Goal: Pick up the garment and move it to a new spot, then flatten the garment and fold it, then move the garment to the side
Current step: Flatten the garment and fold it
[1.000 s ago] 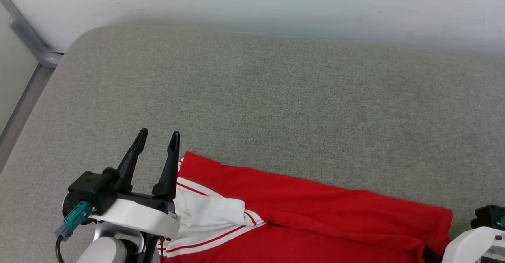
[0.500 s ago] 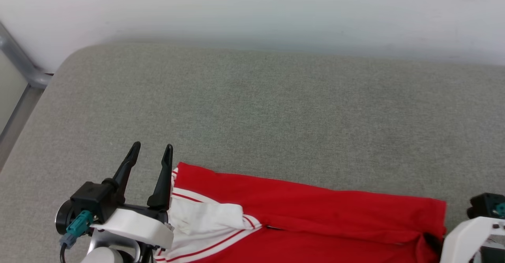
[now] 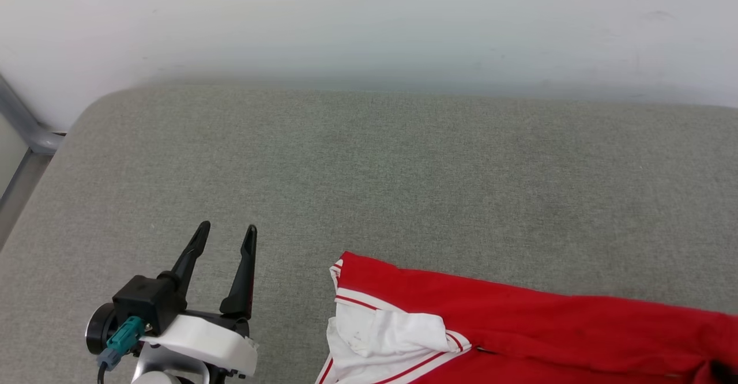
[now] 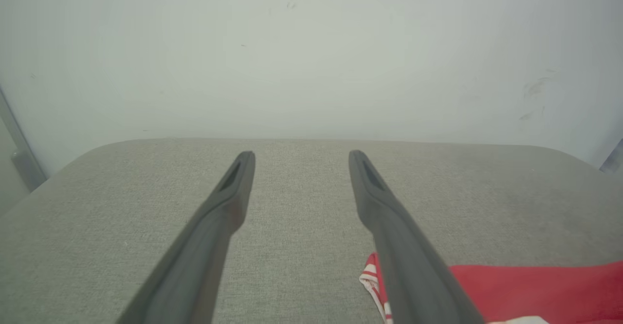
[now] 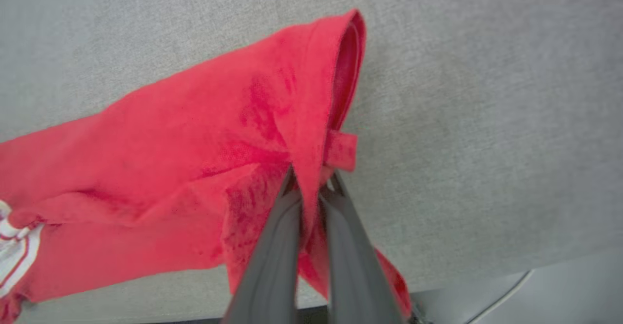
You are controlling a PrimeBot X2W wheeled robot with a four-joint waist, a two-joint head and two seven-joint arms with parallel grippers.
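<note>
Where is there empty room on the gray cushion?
Bare: the cushion from the wall to the garment, and between the left hand and the garment. Crowded: near right, where the right hand pinches it.

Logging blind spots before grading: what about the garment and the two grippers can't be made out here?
Head view: the garment runs off the bottom and right edges, so its full outline and fold state are unknown.
Left wrist view: a finger of the open left gripper covers part of the garment's striped corner.
Right wrist view: the right gripper is shut on red fabric that buries its tips; layers pinched cannot be counted.
</note>
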